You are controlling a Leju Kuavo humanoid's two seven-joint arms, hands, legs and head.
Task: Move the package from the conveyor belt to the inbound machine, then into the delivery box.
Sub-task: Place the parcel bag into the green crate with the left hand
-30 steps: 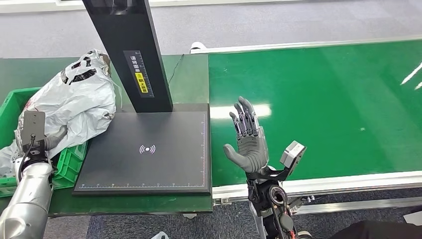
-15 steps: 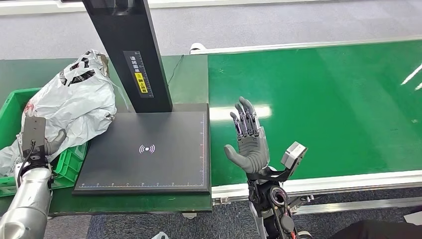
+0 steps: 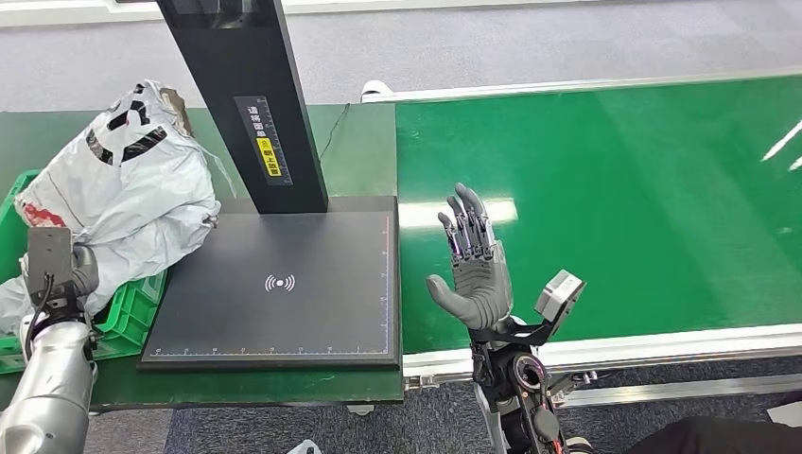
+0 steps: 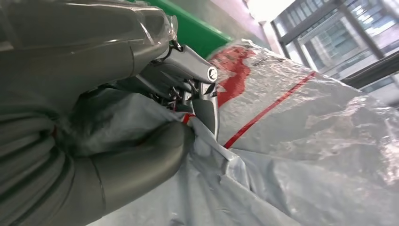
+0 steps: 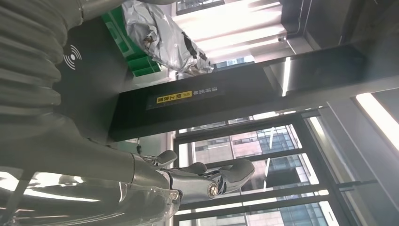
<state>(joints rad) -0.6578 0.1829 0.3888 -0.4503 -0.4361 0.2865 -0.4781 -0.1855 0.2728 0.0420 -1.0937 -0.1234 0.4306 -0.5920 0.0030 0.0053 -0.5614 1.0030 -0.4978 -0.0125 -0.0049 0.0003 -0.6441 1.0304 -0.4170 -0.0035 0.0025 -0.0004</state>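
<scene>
Your left hand (image 4: 117,141) is pinching a fold of the package (image 3: 132,203), thumb and dark fingers (image 4: 207,106) pressed into crinkled grey plastic film printed with red and black marks. The soft, bulging package is sitting over the ribbed green delivery box (image 3: 128,317) at the left of the table (image 3: 364,151), just beside the inbound machine (image 3: 284,284) with its flat matte black plate and slanted black column. Your right hand (image 3: 470,263) is standing upright with palm open, fingers spread and holding nothing, over the near edge of the glossy green conveyor belt (image 3: 615,189).
</scene>
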